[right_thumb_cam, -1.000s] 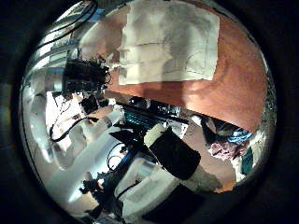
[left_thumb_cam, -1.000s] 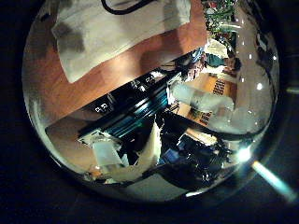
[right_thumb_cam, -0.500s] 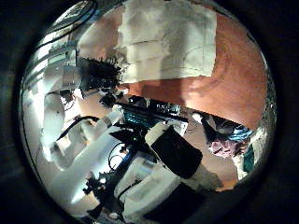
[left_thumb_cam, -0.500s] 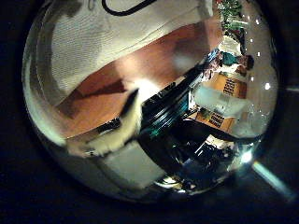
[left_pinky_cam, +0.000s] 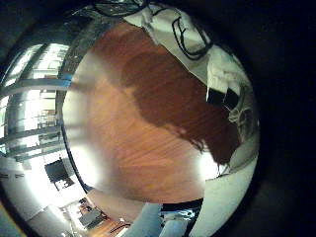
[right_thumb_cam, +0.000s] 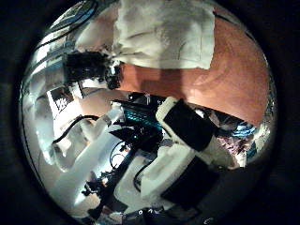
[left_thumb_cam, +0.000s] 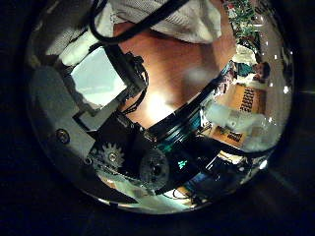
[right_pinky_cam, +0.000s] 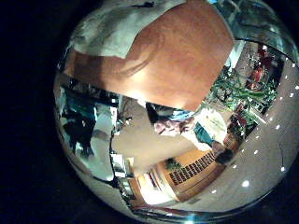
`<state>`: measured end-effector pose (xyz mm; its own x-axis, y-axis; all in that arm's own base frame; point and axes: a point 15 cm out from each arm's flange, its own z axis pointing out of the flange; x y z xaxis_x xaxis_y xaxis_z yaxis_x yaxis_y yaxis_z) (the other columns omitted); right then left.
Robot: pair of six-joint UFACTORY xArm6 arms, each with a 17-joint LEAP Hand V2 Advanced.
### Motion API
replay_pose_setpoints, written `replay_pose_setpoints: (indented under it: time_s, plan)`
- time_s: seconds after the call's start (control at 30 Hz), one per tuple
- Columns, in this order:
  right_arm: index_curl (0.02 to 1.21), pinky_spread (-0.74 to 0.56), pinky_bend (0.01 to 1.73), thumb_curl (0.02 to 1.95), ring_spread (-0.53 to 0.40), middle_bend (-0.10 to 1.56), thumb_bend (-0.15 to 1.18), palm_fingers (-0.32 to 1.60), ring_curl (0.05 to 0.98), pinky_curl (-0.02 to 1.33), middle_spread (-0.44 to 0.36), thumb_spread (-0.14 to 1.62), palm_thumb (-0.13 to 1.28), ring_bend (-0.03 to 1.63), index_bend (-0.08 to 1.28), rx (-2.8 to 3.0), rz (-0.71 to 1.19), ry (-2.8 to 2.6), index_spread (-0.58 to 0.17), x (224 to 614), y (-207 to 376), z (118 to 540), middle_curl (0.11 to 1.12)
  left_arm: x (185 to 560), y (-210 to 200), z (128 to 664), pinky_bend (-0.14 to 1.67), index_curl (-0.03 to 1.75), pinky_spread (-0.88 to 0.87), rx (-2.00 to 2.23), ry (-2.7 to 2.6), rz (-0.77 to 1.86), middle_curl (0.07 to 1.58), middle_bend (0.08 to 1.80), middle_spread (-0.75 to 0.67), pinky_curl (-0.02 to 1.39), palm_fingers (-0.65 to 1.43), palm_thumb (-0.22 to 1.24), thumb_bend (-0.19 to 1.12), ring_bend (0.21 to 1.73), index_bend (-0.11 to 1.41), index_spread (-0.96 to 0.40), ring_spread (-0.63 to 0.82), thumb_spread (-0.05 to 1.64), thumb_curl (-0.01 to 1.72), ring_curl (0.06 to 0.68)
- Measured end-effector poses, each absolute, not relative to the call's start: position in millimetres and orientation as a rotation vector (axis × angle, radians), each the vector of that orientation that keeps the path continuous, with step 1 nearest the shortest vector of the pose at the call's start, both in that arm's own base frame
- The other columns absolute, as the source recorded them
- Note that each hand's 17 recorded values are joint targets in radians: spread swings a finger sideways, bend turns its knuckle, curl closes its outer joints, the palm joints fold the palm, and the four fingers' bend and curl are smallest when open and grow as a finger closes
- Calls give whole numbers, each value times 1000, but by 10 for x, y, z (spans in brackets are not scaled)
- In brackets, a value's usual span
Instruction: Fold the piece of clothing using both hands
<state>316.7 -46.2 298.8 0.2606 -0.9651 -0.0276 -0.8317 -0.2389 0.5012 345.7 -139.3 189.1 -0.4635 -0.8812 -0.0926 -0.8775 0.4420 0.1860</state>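
- Garment [right_thumb_cam: 164, 36]: pale cloth, wrinkled, lay flat on the table [right_thumb_cam: 230, 80]; a dark curved line crossed it [left_pinky_cam: 188, 35].
- Table: reddish-brown wood, bare beside the cloth.
- Left hand [left_thumb_cam: 118, 147]: over the table by the garment's edge; finger state could not be told.
- Right hand [right_thumb_cam: 183, 136]: grip could not be told.

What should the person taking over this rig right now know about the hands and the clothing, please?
Left hand and right hand: both are over the table; open or shut cannot be told.
The piece of clothing lies on the table, close to both palms.
Done: hands brought to the clothing; no finished fold can be confirmed.
Left: take an edge with both hands and fold it over.
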Motion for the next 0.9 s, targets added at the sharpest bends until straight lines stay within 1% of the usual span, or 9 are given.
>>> replay_pose_setpoints:
  time_s: [0.17, 0.33, 0.5, 0.77, 0.9]
  plan:
    - [295, 72, 560, 309, -122, 352, -9, 398, 294, 203, -94, 1290, 622, 750, 169, 2144, -501, -1604, -324, 3061, -449, 2584, 422, 3463, -1453, 2113, 1154, 779, -587, 1588, -2630, -335, 770, 1001, -517, 624, 1081, 784, 8, 1288, 444, -580, -469, 1095, 526, 493]
    - [316, 84, 553, 329, -126, 350, -17, 341, 293, 193, -99, 1230, 635, 726, 188, 2166, -488, -1593, -318, 3029, -419, 2140, 428, 3491, -1480, 2168, 1171, 880, -595, 1578, -2627, -339, 804, 1004, -540, 635, 1059, 789, -12, 1306, 426, -629, -467, 1099, 550, 503]
    - [327, 108, 565, 340, -109, 329, -23, 292, 286, 193, -90, 1183, 626, 692, 177, 2164, -441, -1614, -310, 3096, -451, 1919, 424, 3498, -1474, 2267, 1181, 971, -601, 1568, -2619, -361, 831, 996, -555, 643, 1052, 784, -14, 1312, 387, -665, -466, 1098, 567, 507]
    - [333, 132, 560, 353, -81, 312, -20, 263, 282, 188, -83, 1125, 631, 662, 173, 2144, -255, -1665, -301, 3275, -545, 1636, 420, 3497, -1519, 2456, 1187, 1089, -598, 1542, -2586, -364, 864, 980, -569, 648, 1061, 779, -14, 1307, 313, -712, -465, 1099, 586, 507]
    - [333, 120, 558, 359, -87, 315, -20, 266, 284, 187, -82, 1105, 642, 659, 170, 2098, -181, -1641, -299, 3249, -581, 1576, 421, 3503, -1531, 2559, 1187, 1141, -597, 1538, -2569, -349, 877, 971, -573, 649, 1064, 778, -14, 1305, 279, -727, -466, 1099, 593, 506]
